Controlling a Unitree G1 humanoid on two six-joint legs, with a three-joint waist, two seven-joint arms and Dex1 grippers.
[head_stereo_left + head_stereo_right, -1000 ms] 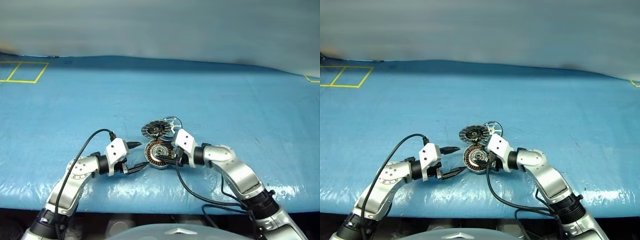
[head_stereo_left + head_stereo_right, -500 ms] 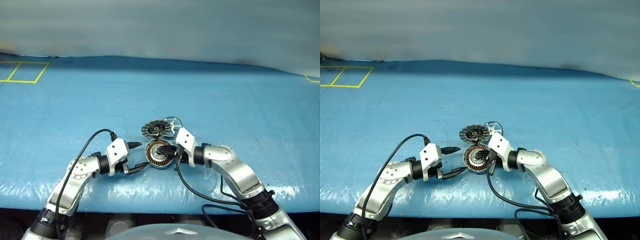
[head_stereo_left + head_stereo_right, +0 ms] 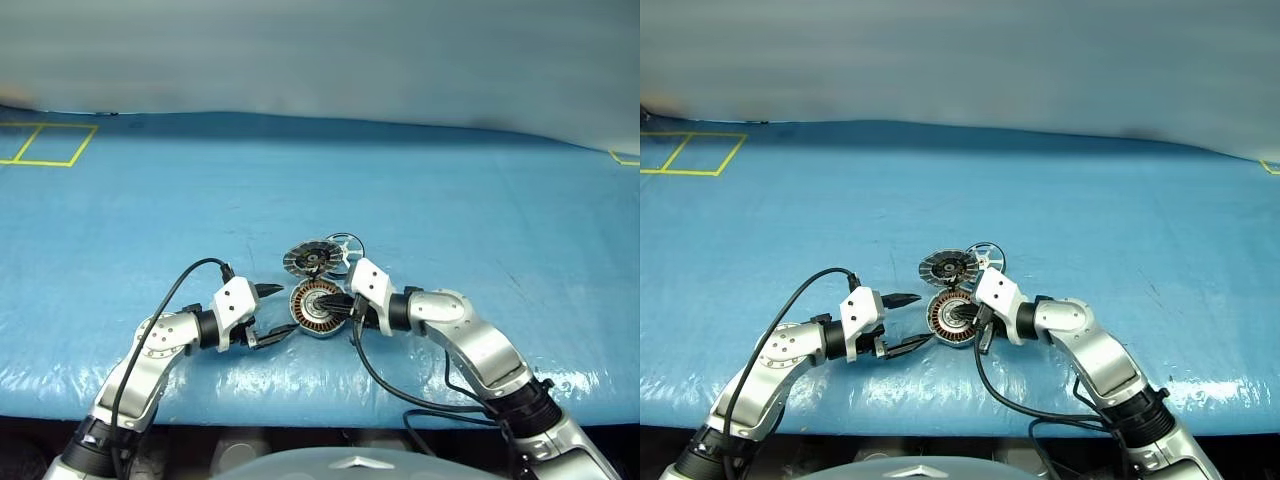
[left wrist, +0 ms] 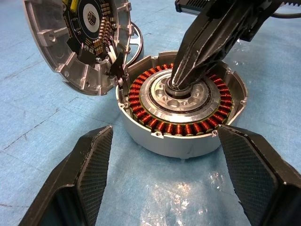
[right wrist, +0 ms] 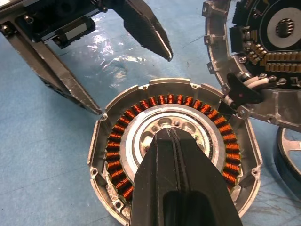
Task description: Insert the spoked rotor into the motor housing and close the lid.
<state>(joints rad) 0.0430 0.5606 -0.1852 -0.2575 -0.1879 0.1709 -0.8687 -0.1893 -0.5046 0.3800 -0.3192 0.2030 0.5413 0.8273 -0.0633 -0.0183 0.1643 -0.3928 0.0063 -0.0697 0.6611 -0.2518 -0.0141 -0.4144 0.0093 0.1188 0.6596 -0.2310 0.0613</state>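
The motor housing [image 3: 316, 309] lies on the blue cover with its ring of copper windings [image 4: 155, 123] facing up. Its lid [image 3: 308, 259] stands tilted open at the far edge, the dark segmented face [image 4: 89, 21] showing. Just behind the lid, partly hidden, lies the spoked rotor [image 3: 344, 243], with its black rim [image 5: 288, 150] visible. My right gripper [image 3: 336, 305] reaches in from the right, shut and empty, its tips resting on the housing's silver hub [image 5: 141, 136]. To the left of the housing my left gripper [image 3: 285, 309] stands open, one finger on each side of the near wall, apart from it.
A blue cover [image 3: 450, 220] spreads over the whole table, and its front edge runs close below both arms. Yellow tape marks a square [image 3: 45, 145] at the far left and a corner [image 3: 625, 157] at the far right. Black cables loop from both wrists.
My right gripper has closed from partly open to shut, and its tips now sit on the housing's hub. The left arm, the lid and the rotor have stayed put.
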